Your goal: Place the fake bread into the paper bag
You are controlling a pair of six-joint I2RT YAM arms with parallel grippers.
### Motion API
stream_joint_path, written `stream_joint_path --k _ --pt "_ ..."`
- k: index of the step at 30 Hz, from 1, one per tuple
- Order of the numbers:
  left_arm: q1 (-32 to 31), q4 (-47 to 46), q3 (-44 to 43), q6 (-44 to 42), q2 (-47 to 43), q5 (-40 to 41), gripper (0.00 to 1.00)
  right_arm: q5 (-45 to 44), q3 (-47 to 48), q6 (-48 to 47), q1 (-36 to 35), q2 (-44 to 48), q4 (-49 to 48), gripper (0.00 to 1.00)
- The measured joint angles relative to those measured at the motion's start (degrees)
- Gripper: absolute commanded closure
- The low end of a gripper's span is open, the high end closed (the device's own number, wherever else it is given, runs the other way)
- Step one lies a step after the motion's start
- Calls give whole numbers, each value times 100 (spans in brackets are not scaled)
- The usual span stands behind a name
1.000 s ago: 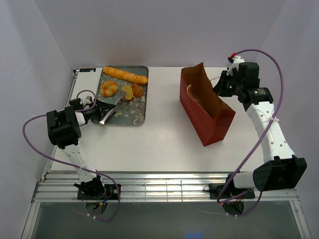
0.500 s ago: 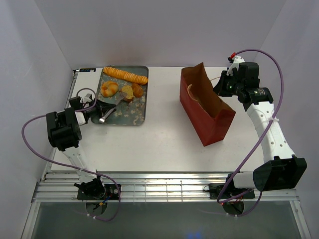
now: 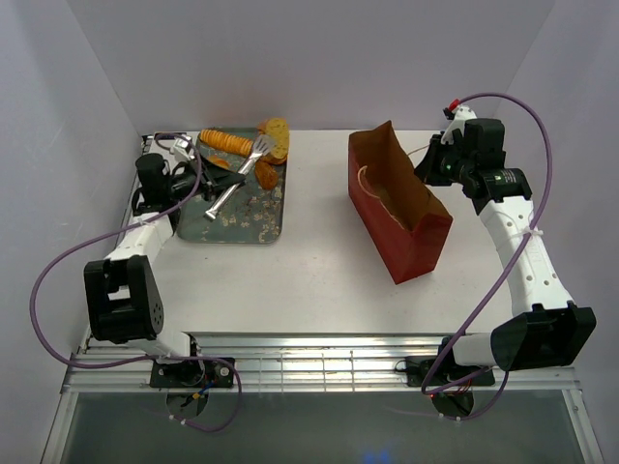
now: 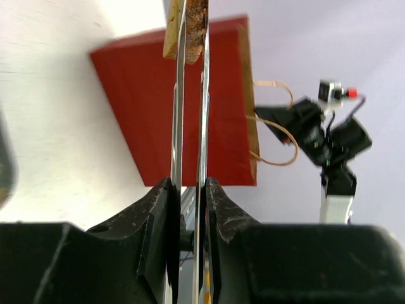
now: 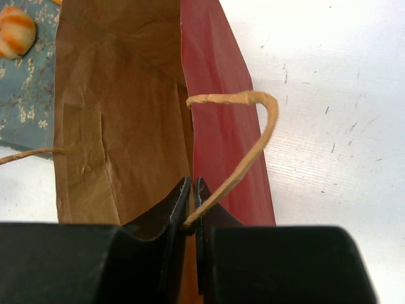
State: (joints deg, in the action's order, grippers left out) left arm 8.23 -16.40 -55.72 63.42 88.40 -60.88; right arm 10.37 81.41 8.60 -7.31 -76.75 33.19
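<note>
Red paper bag (image 3: 401,232) stands upright, mouth open. Toast slice (image 3: 277,137) sits pinched in metal tongs (image 3: 232,184); ridged baguette (image 3: 230,142) lies on the tray (image 3: 253,220).

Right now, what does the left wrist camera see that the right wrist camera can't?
Left wrist only: the left gripper squeezing metal tongs that pinch a bread slice. Right wrist only: the bag's brown inside and a bun on the floral tray. Both: the red paper bag, its string handle and the right gripper.
</note>
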Motion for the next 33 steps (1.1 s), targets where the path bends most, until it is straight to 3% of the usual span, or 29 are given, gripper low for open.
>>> stream_joint_path --k 7,11,19,30,33 --pt "-1738 278 -745 -144 -415 212 79 -59 92 4 0 0 11 88" --pt "-2315 728 -1425 -391 -540 531 79 -92 94 17 0 0 17 88" --pt "-3215 1626 -2494 -1008 -551 1460 78 -107 94 35 0 0 42 88" --pt "-3950 2179 -2750 -1128 162 2286 76 -107 94 48 0 0 55 88" --pt "-3998 2295 -2743 -1106 291 2448 70 -109 94 48 0 0 55 88"
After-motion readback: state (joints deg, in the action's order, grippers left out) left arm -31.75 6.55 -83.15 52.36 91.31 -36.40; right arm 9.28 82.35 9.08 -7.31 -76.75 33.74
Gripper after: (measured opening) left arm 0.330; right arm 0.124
